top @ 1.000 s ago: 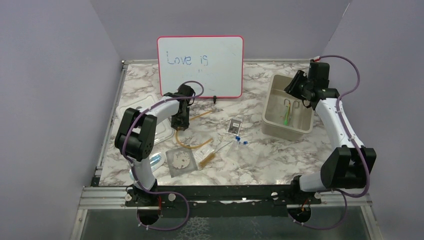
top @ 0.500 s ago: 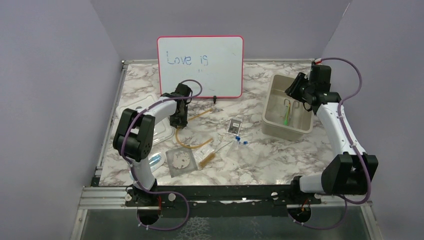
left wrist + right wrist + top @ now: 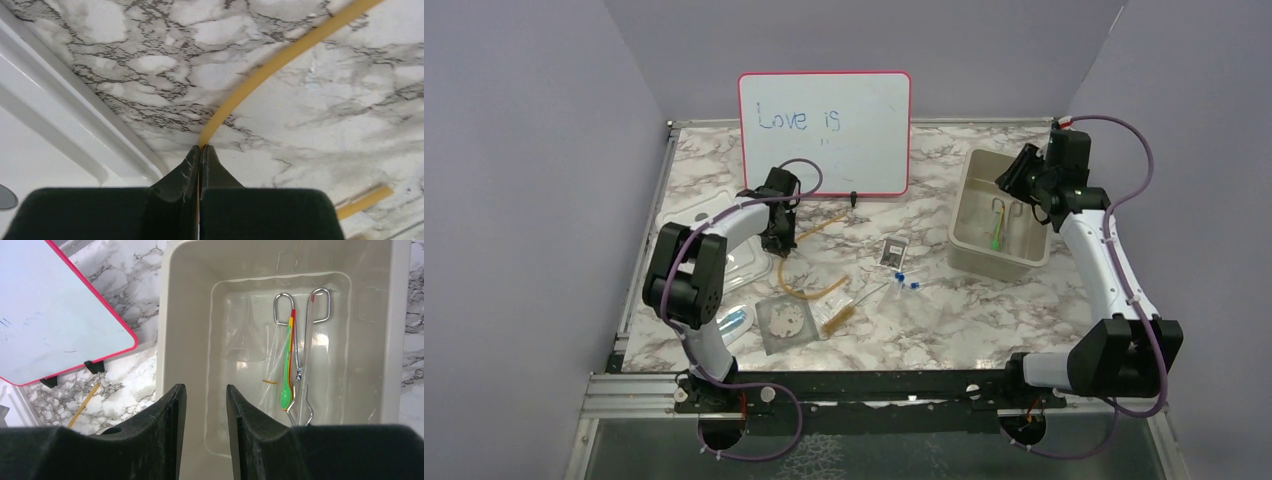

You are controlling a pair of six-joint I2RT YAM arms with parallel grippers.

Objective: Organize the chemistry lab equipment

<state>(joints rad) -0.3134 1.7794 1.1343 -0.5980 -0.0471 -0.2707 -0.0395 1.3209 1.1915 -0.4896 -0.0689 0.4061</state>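
Note:
My left gripper [image 3: 781,246] is shut partway along the amber rubber tubing [image 3: 810,291], which loops across the marble table; in the left wrist view the tubing [image 3: 280,57] runs out from my pinched fingertips [image 3: 201,148]. My right gripper [image 3: 1015,181] is open and empty above the beige bin [image 3: 964,228]; the right wrist view shows its jaws [image 3: 206,388] apart over the bin's left wall. A grey gauze mat [image 3: 785,322], a bristle brush [image 3: 839,318], a clear packet [image 3: 893,252] and tiny blue-capped pieces [image 3: 904,281] lie mid-table. I see no red-tipped dropper.
The bin [image 3: 170,315] holds metal tongs [image 3: 300,365], a green spoon [image 3: 286,390] and a clear funnel [image 3: 245,345]. The red-framed whiteboard [image 3: 824,130] stands at the back. The bin's lid [image 3: 742,262] lies left of my left gripper, with a blue item [image 3: 737,321] nearby.
My left gripper has closed on the tubing. My right arm has drifted a little to the right above the bin.

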